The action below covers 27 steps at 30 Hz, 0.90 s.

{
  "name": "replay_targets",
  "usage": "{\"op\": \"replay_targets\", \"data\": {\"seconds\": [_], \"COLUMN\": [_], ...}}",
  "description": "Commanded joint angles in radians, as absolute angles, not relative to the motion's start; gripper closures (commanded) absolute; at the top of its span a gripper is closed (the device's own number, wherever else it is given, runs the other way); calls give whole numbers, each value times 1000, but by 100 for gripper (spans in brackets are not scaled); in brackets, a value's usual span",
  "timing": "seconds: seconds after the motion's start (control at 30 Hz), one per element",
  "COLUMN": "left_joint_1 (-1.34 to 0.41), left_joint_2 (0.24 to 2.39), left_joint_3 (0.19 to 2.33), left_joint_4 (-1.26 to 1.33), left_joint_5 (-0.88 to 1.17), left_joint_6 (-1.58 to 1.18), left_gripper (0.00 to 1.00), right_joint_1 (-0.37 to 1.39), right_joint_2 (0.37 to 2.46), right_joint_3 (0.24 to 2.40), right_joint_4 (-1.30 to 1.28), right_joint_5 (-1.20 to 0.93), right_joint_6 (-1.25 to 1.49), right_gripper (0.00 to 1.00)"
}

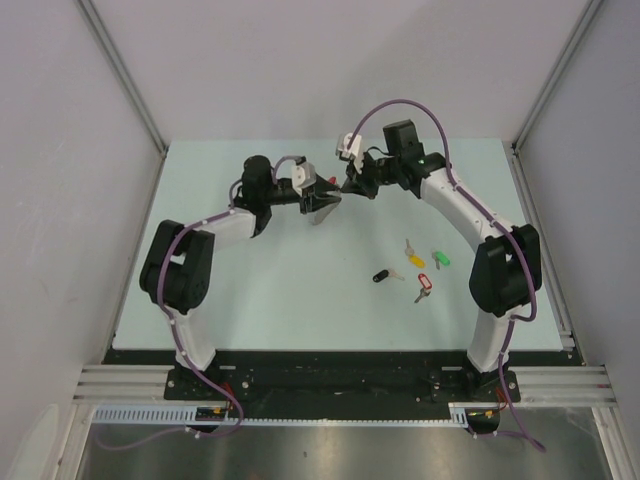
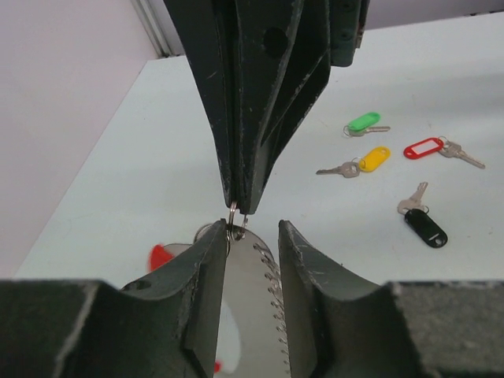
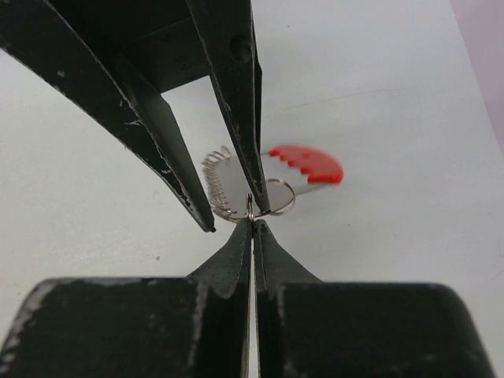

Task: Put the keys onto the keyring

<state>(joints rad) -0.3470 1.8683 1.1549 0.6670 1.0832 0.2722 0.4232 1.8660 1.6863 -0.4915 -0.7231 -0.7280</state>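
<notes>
Both arms meet over the far middle of the table, sharing the keyring [image 3: 272, 177] between them. The left gripper [image 2: 250, 244] stands spread around it, while the right gripper [image 3: 253, 223] is pressed together on one small metal ring, likely to steady it for threading. The keys [image 1: 412, 266] lie loose near the right arm, none on yet.

Right pincer [image 3: 252, 223] closed — left pincer [image 2: 252, 236] parted

keyring [image 3: 272, 183] held above table; four keys [image 1: 413, 265] scattered flat, unattached.
</notes>
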Motion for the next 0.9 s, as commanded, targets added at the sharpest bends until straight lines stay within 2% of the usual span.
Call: {"op": "replay_targets", "data": {"seconds": [0.0, 0.67, 0.87], "left_joint_1": [-364, -367, -367], "left_joint_2": [1832, 1804, 1798], "left_joint_3": [1172, 1223, 1232], "left_joint_4": [595, 545, 523], "left_joint_5": [990, 1052, 1046], "left_joint_6": [345, 275, 276], "left_gripper": [62, 65, 70], "right_joint_1": [422, 422, 436], "right_joint_2": [1827, 1821, 1815], "right_joint_3": [1677, 1666, 1666], "right_joint_4": [-449, -491, -499], "right_joint_5": [-736, -721, -713], "right_joint_6": [-756, -821, -828], "right_gripper": [100, 100, 100]}}
